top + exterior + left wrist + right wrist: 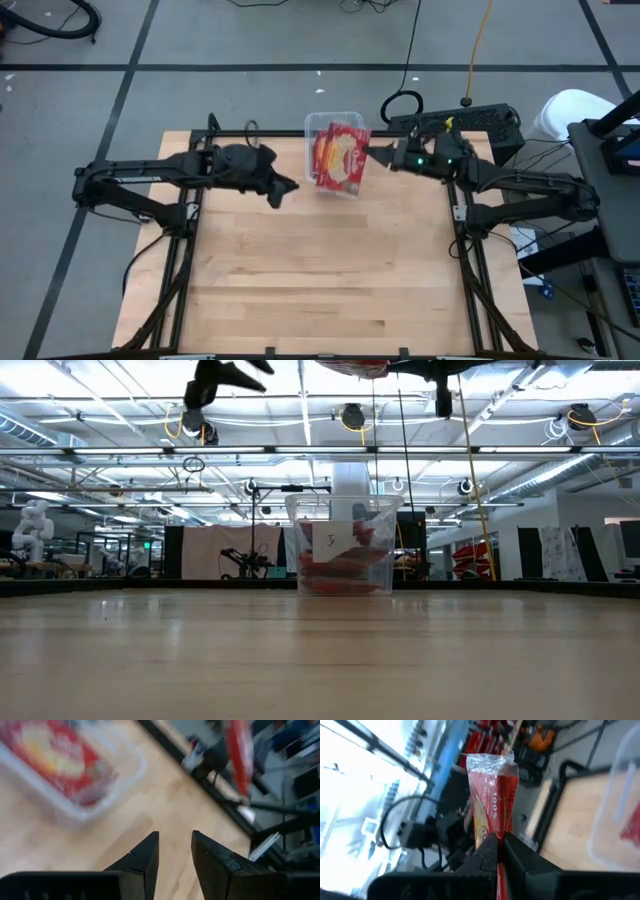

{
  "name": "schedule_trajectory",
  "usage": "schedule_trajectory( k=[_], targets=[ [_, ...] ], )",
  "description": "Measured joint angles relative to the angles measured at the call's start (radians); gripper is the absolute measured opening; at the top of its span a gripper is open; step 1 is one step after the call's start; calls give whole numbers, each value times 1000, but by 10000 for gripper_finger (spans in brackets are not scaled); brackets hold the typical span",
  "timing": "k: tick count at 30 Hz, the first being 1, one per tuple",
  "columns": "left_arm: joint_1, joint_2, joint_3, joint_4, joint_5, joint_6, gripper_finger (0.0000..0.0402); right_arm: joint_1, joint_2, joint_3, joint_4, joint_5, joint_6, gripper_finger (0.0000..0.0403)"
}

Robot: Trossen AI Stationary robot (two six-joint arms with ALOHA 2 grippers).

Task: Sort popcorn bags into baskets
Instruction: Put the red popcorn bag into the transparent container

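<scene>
A clear plastic tub [322, 128] stands at the table's far edge, with red popcorn bags [340, 572] lying in its bottom. My right gripper [372, 152] is shut on one red popcorn bag [340, 160] high above the tub. My left gripper [287, 188] is open and empty, raised just left of the tub and a little nearer. In the left wrist view its fingers [172, 851] stand apart over bare wood, with the tub [75, 805] and the held bag [239, 755] beyond. My right gripper pinches the bag's right edge [496, 831] between its two fingers. The fingers come level from the table's right side. The bag sticks out past them toward the table's left, its printed face up, lifted clear over the tub.
The wooden tabletop [320, 270] lies bare nearer than the tub. A black frame rail [260, 132] runs along the far edge. A black power box [470, 122] and cables lie behind the right arm, off the table.
</scene>
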Motion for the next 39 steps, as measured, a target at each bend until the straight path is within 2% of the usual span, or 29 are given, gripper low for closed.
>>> schedule_trajectory(
  k=[7, 15, 22, 29, 39],
  targets=[
    [108, -95, 2, -28, 11, 150, 118, -112, 15, 113, -70, -16, 20, 0],
    [274, -158, 2, -65, 201, 298, 117, -224, 134, 310, -143, -155, 18, 0],
    [383, -165, 2, -115, 305, 420, 117, -295, 244, 422, -137, -262, 3, 0],
    [426, -167, 2, -149, 333, 448, 117, -369, 356, 485, -132, -395, 1, 0],
    [430, -167, 2, -156, 331, 450, 117, -461, 450, 488, -100, -539, -26, 2]
  ],
)
